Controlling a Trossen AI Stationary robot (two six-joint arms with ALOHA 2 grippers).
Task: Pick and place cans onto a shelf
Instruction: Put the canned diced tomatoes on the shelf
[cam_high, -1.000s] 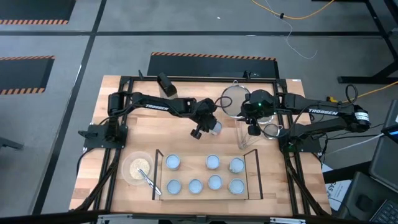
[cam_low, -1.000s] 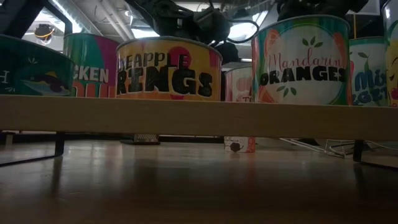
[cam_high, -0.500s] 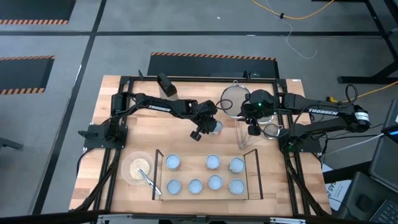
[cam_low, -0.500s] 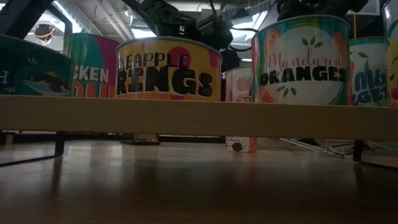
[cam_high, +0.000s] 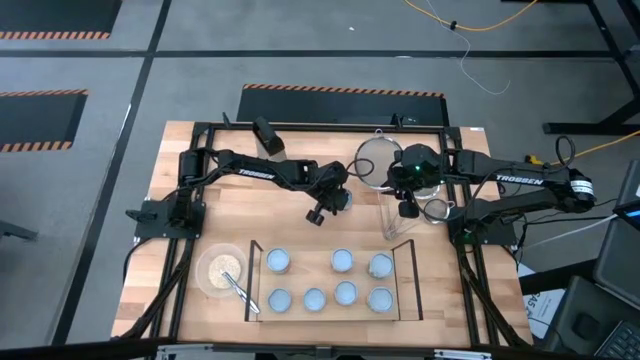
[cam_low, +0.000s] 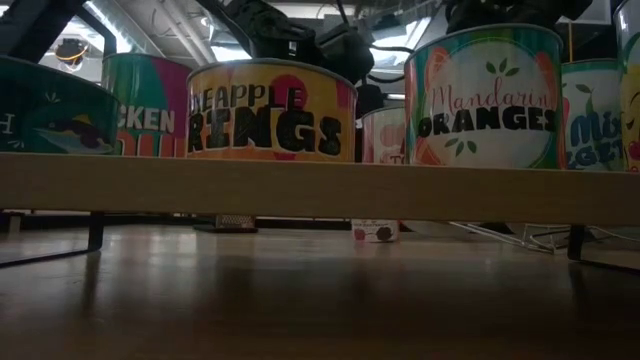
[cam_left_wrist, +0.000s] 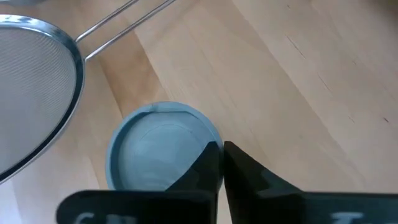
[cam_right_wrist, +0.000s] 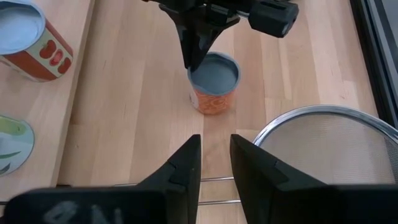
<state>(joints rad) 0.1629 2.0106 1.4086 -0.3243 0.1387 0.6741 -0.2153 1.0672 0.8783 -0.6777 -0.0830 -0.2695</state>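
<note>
A small can (cam_right_wrist: 214, 84) with a pale blue top and an orange side label stands upright on the tabletop, behind the shelf (cam_high: 310, 262). My left gripper (cam_left_wrist: 222, 146) is shut, with its tips at the edge of this can's top and nothing between them. Several more cans (cam_high: 342, 261) stand on the shelf board. To the can's right my right gripper (cam_right_wrist: 214, 155) hovers open and empty over a strainer's wire handle (cam_right_wrist: 211, 180). My left gripper comes slanting down from the table's left, its shut fingertips (cam_right_wrist: 194, 59) at the rim of the can's top (cam_left_wrist: 202, 134). Nothing is pinched between the fingers. The can stands upright on its base on the table. Whether the tips press on the rim I cannot tell.
A large wire-mesh strainer (cam_high: 378, 160) lies at the back, and a smaller one (cam_high: 437, 210) lies to the right of my right gripper. A pale bowl (cam_high: 222, 268) with a utensil stands left of the shelf. Black frame rails (cam_high: 300, 128) run round the table's edges.
My left gripper has sunk a little onto the can and shut, its fingers closing on each other beside the top's rim and not around the can. The can has slid slightly toward the table's left and stays upright.
</note>
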